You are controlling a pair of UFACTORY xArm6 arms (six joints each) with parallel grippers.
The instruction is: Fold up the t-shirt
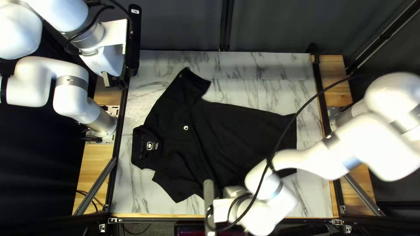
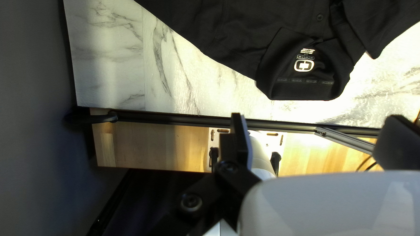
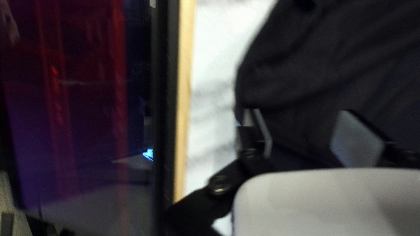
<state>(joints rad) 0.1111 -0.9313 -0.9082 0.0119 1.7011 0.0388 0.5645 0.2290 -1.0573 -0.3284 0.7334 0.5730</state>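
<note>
Top left view: t-shirt (image 1: 210, 131) pointed collar (image 1: 139, 153) toward 9 o'clock, long axis running 9-to-3; left gripper (image 1: 113, 81), right gripper (image 1: 224, 209) each had fingers spread.

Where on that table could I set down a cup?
Most bare tabletop lies between the black shirt and the far edge. A smaller patch is bordered by the collar, the nearer sleeve and the near left corner. It is crowded around the near edge's middle, where the right arm and its tool hang over the shirt.
</note>
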